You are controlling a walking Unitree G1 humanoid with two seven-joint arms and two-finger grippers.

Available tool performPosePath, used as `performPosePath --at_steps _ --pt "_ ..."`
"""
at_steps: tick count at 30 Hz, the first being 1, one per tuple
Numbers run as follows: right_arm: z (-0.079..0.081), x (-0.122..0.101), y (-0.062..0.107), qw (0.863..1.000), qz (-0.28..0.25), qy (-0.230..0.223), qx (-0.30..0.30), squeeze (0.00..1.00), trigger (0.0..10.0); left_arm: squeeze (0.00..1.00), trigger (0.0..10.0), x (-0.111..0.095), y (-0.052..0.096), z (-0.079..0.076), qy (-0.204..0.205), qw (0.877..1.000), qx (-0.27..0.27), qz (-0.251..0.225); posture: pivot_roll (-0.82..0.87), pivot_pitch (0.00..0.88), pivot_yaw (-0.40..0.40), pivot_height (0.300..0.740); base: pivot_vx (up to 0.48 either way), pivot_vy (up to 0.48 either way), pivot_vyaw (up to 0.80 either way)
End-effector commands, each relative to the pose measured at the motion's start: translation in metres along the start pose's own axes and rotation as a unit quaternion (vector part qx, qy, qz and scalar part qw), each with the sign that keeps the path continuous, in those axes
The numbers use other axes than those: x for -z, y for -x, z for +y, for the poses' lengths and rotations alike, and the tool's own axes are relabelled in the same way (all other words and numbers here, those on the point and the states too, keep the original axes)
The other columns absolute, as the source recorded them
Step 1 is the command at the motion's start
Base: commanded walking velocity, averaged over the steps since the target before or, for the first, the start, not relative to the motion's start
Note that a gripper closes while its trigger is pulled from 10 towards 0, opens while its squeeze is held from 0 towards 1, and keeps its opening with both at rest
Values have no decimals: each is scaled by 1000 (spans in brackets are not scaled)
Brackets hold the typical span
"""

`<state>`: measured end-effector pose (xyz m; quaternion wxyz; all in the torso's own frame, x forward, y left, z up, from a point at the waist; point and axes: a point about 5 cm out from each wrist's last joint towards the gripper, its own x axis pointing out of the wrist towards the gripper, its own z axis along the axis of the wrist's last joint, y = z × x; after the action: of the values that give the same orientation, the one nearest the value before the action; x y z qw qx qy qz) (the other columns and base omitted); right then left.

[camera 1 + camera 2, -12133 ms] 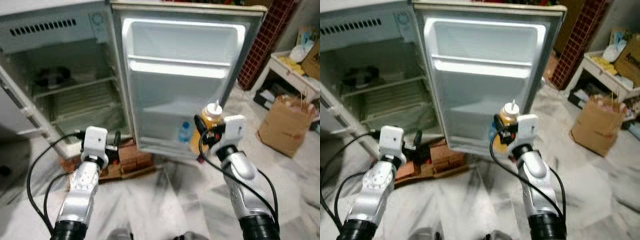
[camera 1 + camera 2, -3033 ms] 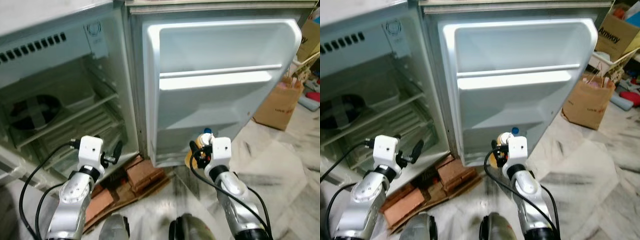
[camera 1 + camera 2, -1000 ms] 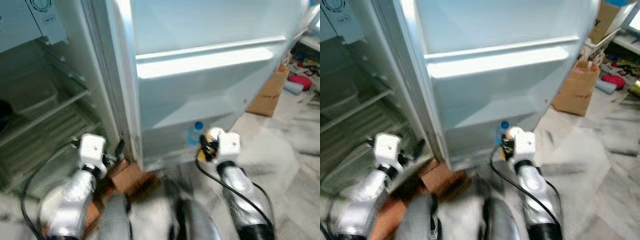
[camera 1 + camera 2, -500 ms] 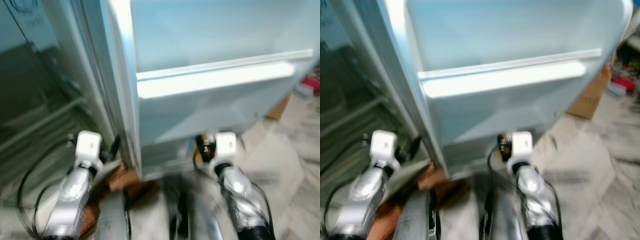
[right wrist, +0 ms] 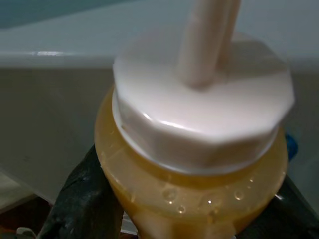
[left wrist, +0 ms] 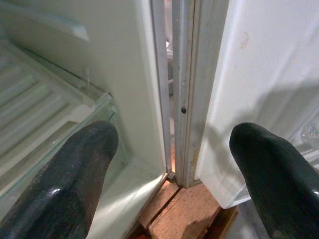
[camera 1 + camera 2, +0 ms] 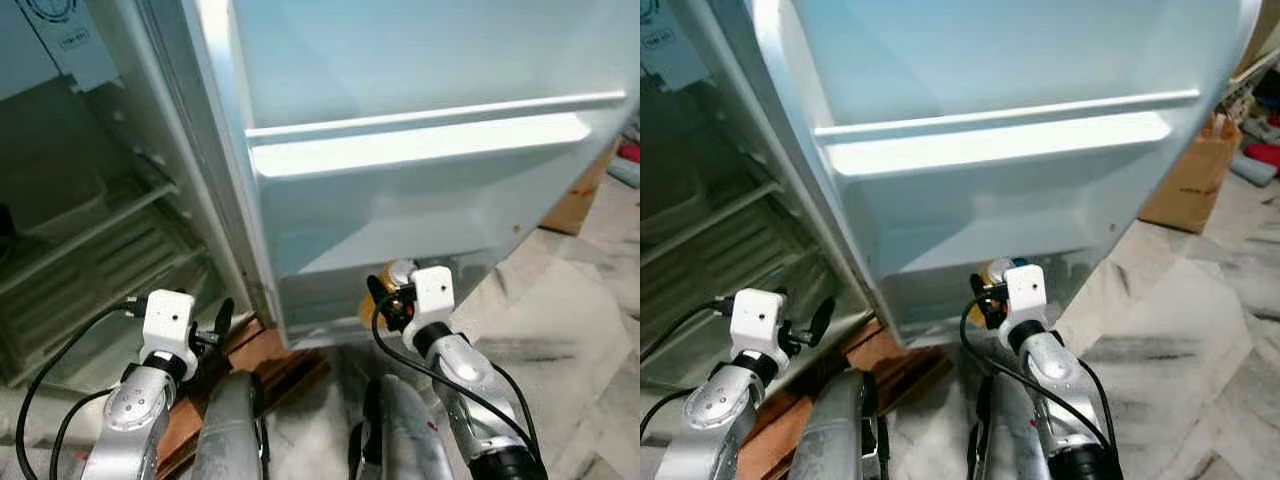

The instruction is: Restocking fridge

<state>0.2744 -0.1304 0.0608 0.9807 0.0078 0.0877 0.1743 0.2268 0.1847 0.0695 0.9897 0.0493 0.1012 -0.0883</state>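
Right hand (image 7: 392,298) clamped on squeeze bottle (image 5: 199,164) of yellow-orange sauce, white nozzle cap up, bottle held low at bottom door shelf (image 7: 330,300) of open fridge door (image 7: 420,190). Blue-capped item just beside bottle, barely visible. Left hand (image 6: 174,164) fingers apart, empty, near door hinge, by fridge body (image 7: 90,250).

Step, as judged: placing bottle into bottom door shelf. Next move calls for lifting over shelf lip, setting upright, clearing blue-capped neighbour, then letting go.
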Motion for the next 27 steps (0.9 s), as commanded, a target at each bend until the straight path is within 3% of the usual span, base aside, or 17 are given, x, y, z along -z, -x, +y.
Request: performPosePath --at_steps 1,9,16,17,20,27 --pt "2 -5 -4 1000 -8 2 -10 0 10000 0 10000 -1 3 4 1 1000 -1 5 117 225 0 598 0 0 0" --pt "10 -13 -14 998 -25 29 -39 0 10000 0 10000 -9 5 9 3 1000 -18 -1 137 250 -11 549 0 0 0" --pt "10 -28 -22 996 -59 56 -38 0 10000 0 10000 -11 15 21 10 998 -59 2 156 282 -6 549 0 0 0" --pt "7 -32 -25 993 -68 88 -30 0 10000 0 10000 -10 20 27 16 997 -75 8 160 296 1 549 0 0 0" --pt "2 -37 -30 990 -79 116 -14 0 10000 0 10000 -8 24 30 26 996 -79 19 168 314 8 549 0 0 0" --pt "2 -37 -30 990 -79 116 -14 0 10000 0 10000 -8 24 30 26 996 -79 19 168 314 8 549 0 0 0"
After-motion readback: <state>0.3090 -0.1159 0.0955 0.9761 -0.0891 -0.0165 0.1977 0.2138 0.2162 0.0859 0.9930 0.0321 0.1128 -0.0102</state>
